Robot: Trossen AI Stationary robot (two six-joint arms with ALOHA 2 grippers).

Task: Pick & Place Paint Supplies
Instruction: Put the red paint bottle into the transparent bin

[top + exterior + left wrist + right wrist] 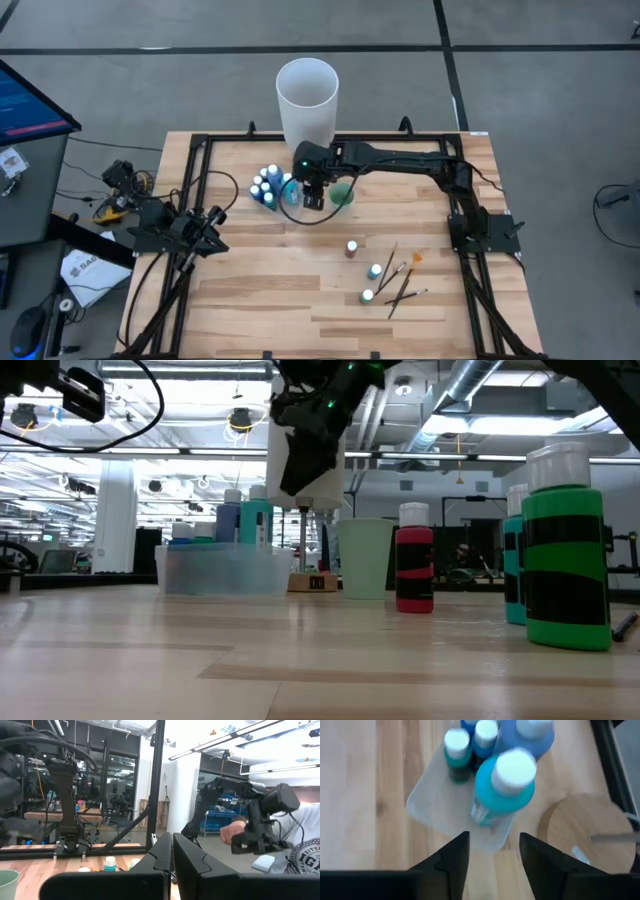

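Observation:
A clear tray (270, 187) (455, 805) at the table's far middle holds several white-capped blue and teal paint bottles. My right gripper (492, 852) (313, 196) hangs open just above the tray's right end. A teal bottle (502, 785) stands in the tray below and beyond its fingertips, which do not touch it. A reddish bottle (352, 248), a teal bottle (375, 271) and a green bottle (367, 296) stand on the table toward the near right, beside four thin brushes (402, 277) lying flat. My left gripper (172, 855) waits shut at the table's left.
A tall white cylinder (307, 98) stands just behind the tray. A small green cup (342, 195) stands right beside my right gripper. A black frame (200, 140) rims the table. Bare wood lies at the near left.

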